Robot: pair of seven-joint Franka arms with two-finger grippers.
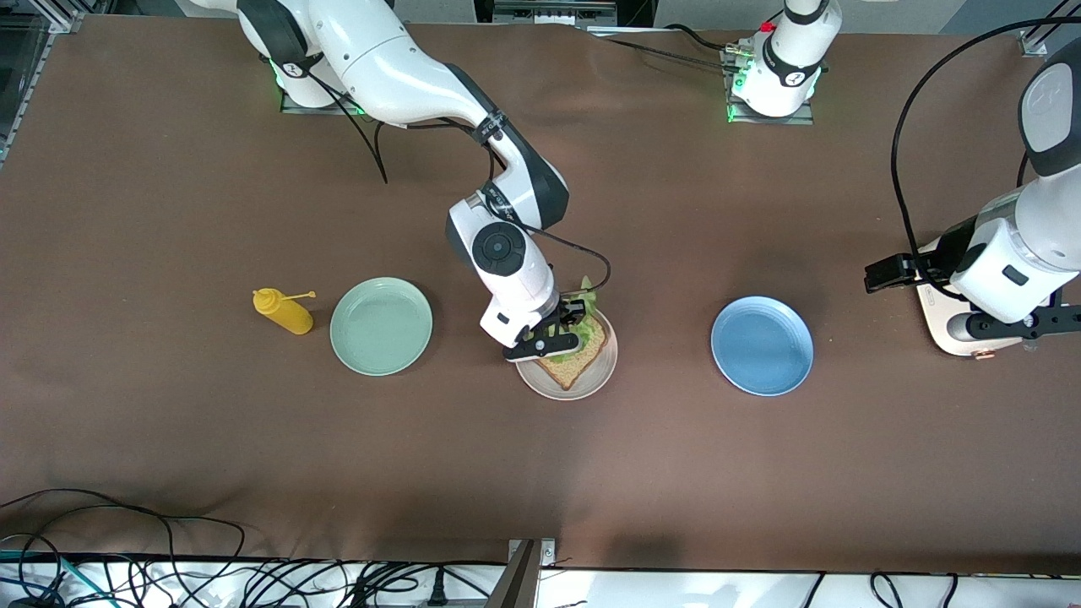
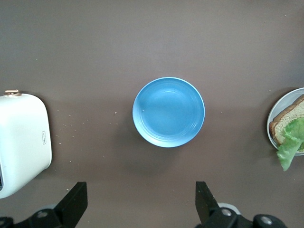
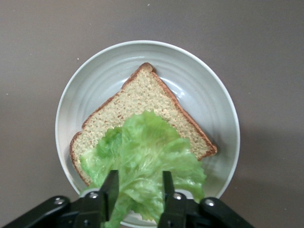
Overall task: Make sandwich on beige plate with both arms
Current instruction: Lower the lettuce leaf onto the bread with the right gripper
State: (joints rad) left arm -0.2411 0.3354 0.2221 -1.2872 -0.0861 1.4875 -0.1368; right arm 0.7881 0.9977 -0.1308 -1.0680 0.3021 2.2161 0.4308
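The beige plate [image 1: 540, 384] [image 3: 223, 109] sits mid-table with one slice of brown bread [image 1: 584, 359] [image 3: 142, 99] on it. A ruffled green lettuce leaf [image 1: 583, 333] [image 3: 147, 147] lies over the bread, its stem end hanging past the plate's rim. My right gripper [image 1: 567, 325] [image 3: 139, 175] is low over that rim, its jaws open on either side of the leaf's stem end. My left gripper [image 1: 1023, 328] [image 2: 140, 187] waits high over the toaster [image 1: 950, 325] at the left arm's end, open and holding nothing. The left wrist view catches the plate's edge [image 2: 273, 121].
An empty blue plate [image 1: 762, 344] [image 2: 168, 111] lies between the beige plate and the white toaster [image 2: 21, 142]. Toward the right arm's end are an empty mint-green plate [image 1: 381, 325] and a yellow squeeze bottle [image 1: 283, 311] lying on its side. Cables run along the table's near edge.
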